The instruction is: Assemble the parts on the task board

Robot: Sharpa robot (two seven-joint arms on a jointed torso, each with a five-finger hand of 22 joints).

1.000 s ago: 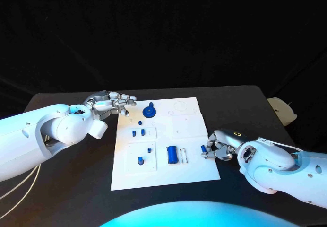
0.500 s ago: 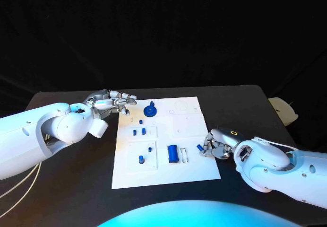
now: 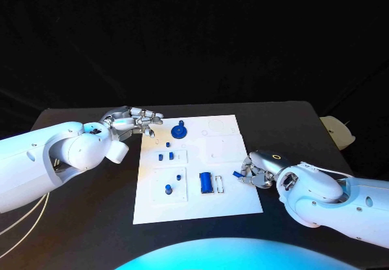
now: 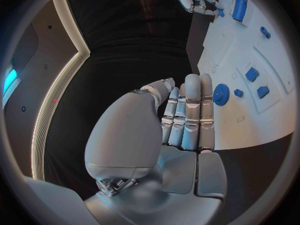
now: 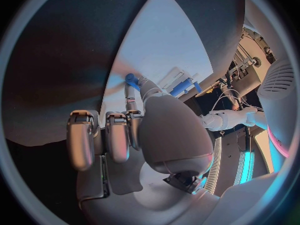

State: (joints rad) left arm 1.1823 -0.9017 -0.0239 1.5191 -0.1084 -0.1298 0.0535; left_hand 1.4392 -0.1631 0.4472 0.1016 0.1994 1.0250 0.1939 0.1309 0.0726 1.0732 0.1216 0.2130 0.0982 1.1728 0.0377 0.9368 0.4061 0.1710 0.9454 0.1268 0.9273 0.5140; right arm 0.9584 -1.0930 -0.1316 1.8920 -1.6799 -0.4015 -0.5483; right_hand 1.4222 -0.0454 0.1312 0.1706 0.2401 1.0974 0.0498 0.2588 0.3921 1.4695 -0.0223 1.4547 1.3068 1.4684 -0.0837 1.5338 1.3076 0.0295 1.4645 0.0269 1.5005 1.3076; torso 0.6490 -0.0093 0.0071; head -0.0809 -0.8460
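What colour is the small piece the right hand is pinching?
Blue. The small piece in the right hand shows best in the right wrist view.

Pretty much all dark here: the black surface (image 3: 97,225) sits in front of a black backdrop (image 3: 194,50) that fills everything behind it. Off the surface's right edge there's a pale rounded object (image 3: 337,132), can't tell what it is. A lit strip (image 4: 55,105) curves along a wall beside the surface.

A lab-like test rig: black table (image 3: 300,129), black backdrop, white task board (image 3: 227,149).
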